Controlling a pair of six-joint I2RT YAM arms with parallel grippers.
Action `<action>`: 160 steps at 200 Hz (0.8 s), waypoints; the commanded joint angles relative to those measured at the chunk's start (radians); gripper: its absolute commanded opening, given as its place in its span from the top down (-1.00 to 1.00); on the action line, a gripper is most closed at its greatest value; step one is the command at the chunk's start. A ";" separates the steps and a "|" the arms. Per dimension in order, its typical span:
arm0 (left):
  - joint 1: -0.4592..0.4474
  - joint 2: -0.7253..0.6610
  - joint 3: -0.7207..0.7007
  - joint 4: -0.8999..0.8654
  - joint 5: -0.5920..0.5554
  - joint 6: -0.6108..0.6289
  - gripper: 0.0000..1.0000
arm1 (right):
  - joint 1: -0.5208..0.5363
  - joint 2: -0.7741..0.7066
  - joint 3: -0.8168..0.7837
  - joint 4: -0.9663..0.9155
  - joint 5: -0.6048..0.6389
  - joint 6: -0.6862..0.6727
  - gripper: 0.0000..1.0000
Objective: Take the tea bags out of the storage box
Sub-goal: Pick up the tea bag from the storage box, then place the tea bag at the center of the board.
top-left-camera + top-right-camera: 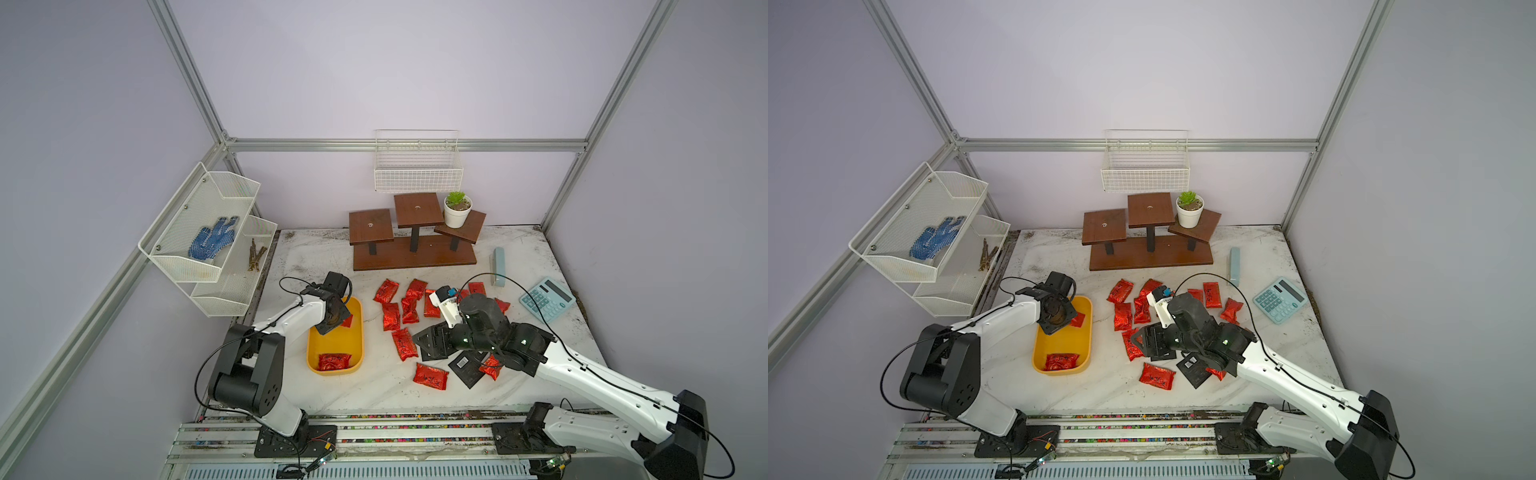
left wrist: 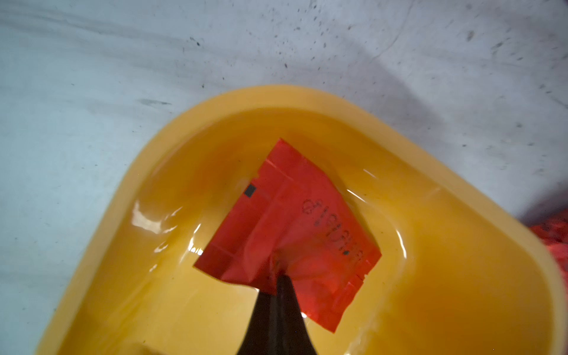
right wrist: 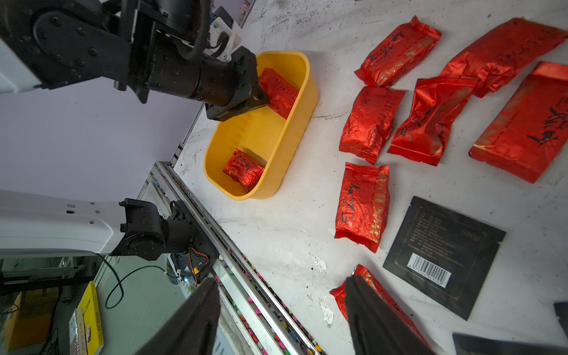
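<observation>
At the box's far end, left gripper pinches a bag; another lies near; the rest are out; right gripper gapes empty.

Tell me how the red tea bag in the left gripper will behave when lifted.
Probably floppy: the red tea bag puckers where the left gripper pinches it. Likely light, since it looks thin and flat. Its shiny foil may slip, as it is held near one edge.

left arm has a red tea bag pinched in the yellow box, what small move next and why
Probably lift the left arm straight up: its fingers are shut on the red tea bag, low inside the storage box, so it must clear the wall.
</observation>
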 commanded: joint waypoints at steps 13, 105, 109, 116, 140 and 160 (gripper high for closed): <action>0.004 -0.162 -0.003 -0.070 0.025 0.050 1.00 | 0.004 -0.042 -0.020 0.004 -0.003 0.008 -0.39; -0.089 -0.383 0.096 -0.286 0.147 0.246 1.00 | 0.004 -0.094 -0.001 -0.053 0.018 -0.005 -0.39; -0.110 -0.376 0.110 -0.295 0.144 0.250 1.00 | 0.004 -0.096 0.002 -0.059 0.022 -0.007 -0.39; -0.155 -0.366 0.129 -0.307 0.136 0.254 1.00 | 0.004 -0.100 0.005 -0.069 0.030 -0.009 -0.39; -0.301 -0.333 0.163 -0.319 0.135 0.229 1.00 | 0.004 -0.121 0.010 -0.101 0.046 -0.013 -0.39; -0.419 -0.316 0.162 -0.312 0.123 0.195 1.00 | 0.004 -0.150 0.007 -0.128 0.057 -0.012 -0.39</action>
